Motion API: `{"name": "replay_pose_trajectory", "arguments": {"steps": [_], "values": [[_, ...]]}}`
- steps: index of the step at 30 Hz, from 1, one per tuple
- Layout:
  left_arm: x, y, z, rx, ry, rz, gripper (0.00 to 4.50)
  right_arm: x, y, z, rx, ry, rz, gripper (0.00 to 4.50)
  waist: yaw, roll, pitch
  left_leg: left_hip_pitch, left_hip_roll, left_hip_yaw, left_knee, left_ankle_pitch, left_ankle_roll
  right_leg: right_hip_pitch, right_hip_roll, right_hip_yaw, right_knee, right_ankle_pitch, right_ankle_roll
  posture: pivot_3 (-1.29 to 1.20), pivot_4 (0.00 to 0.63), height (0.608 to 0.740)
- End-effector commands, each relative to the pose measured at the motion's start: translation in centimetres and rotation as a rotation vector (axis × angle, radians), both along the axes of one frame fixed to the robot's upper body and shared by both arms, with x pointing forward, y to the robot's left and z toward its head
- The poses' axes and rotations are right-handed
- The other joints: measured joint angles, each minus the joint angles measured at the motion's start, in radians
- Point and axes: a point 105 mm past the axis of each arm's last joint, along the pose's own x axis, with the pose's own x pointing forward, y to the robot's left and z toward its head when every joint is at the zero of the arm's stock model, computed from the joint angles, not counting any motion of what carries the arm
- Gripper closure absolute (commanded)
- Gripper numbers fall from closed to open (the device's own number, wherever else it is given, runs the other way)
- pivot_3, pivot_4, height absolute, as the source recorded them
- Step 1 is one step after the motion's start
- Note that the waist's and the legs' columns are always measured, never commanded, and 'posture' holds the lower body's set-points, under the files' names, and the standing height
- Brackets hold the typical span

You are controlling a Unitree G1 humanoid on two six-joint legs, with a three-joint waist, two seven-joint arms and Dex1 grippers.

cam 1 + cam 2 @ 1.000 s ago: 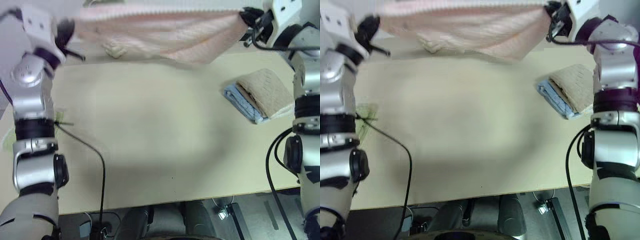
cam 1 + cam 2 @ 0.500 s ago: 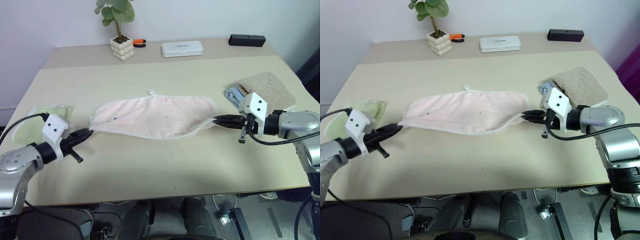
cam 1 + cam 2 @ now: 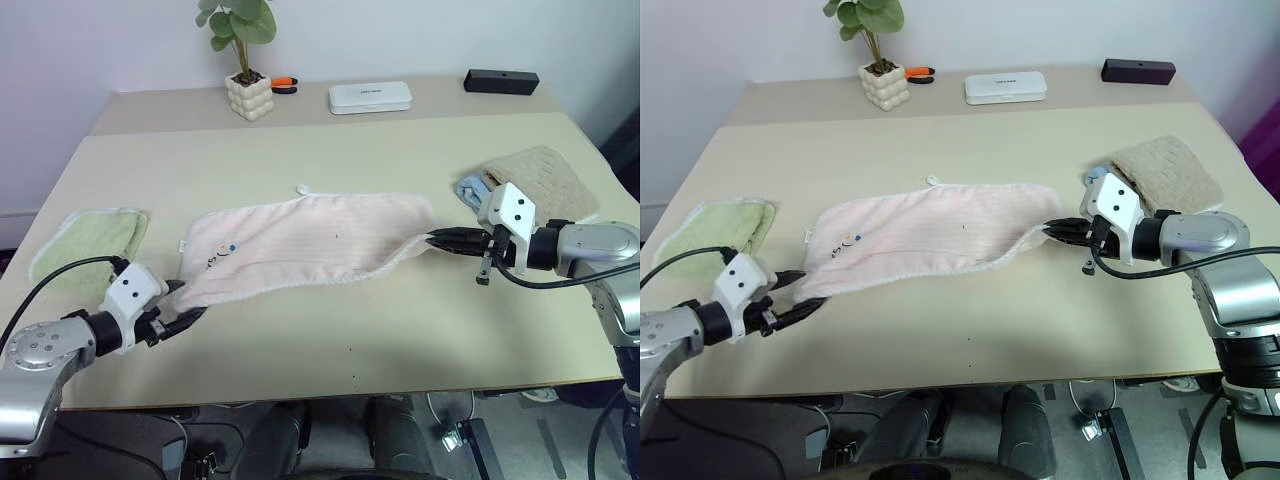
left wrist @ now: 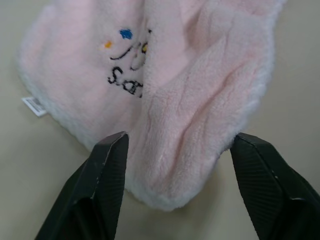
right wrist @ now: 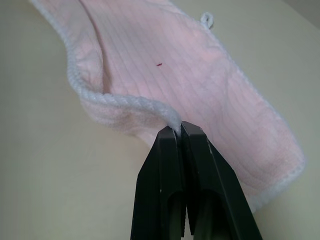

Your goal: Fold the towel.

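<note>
Two claws are sitting at opposite ends of the towel (image 3: pixel 310 243), which is lying spread across the middle of the worktop (image 3: pixel 330 150). The right claw (image 3: pixel 438 239) is pinching the towel's white-edged corner tightly between closed fingers. The left claw (image 4: pixel 175 150) is standing wide, its fingers (image 4: pixel 107 170) flanking the near corner without gripping it.

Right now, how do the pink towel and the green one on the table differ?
The pink towel lies spread out mid-table; the green towel sits folded at the table's left edge. The pink one is pinched at its right corner by the right end effector, with the left end effector open around its other end; the green one lies untouched. Both look fluffy.
</note>
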Motion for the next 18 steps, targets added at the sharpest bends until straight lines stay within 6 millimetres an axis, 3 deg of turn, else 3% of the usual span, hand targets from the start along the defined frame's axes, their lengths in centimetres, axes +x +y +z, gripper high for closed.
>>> {"name": "replay_pose_trajectory", "arguments": {"steps": [1,5,6,8,12,18], "values": [[0.1,-0.9,-0.1,0.054,-0.073,-0.031,1.6,0.1,0.4,1.0,0.01,-0.047,0.01,4.5,0.0,0.0,0.0,0.0,0.0,0.0,0.0,0.0,0.0,0.0,0.0,0.0,0.0,0.0,0.0,0.0,0.15,0.74],[1.1,-0.8,0.1,0.079,-0.162,0.015,1.6,0.1,0.6,1.0,0.012,-0.05,0.012,4.5,0.0,0.0,0.0,0.0,0.0,0.0,0.0,0.0,0.0,0.0,0.0,0.0,0.0,0.0,0.0,0.0,0.15,0.74],[1.2,-0.8,0.2,0.075,-0.175,0.018,1.83,0.1,0.6,1.0,0.012,-0.05,0.011,4.5,0.001,0.0,0.0,0.0,0.0,0.0,0.0,0.0,0.0,0.0,0.0,0.0,0.0,0.0,0.0,0.0,0.15,0.74],[1.2,-0.8,0.5,0.074,-0.199,0.009,2.44,0.2,0.6,1.0,0.012,-0.052,0.01,4.5,0.0,0.0,0.0,0.0,0.0,0.0,0.0,0.0,0.0,0.0,0.0,0.0,0.0,0.0,0.0,0.0,0.15,0.74],[1.1,-0.4,0.6,0.09,-0.212,0.003,4.46,0.3,0.6,1.0,0.01,-0.053,0.008,4.5,0.0,0.0,0.0,0.0,0.0,0.0,0.0,0.0,0.0,0.0,0.0,0.0,0.0,0.0,0.0,0.0,0.15,0.74],[1.5,0.9,1.0,0.089,-0.254,0.046,4.49,0.4,0.4,1.3,-0.005,-0.062,0.007,4.5,0.0,0.0,0.0,0.0,0.0,0.001,0.0,0.0,0.0,-0.001,0.0,0.0,0.0,0.0,0.0,0.0,0.15,0.74]]}}
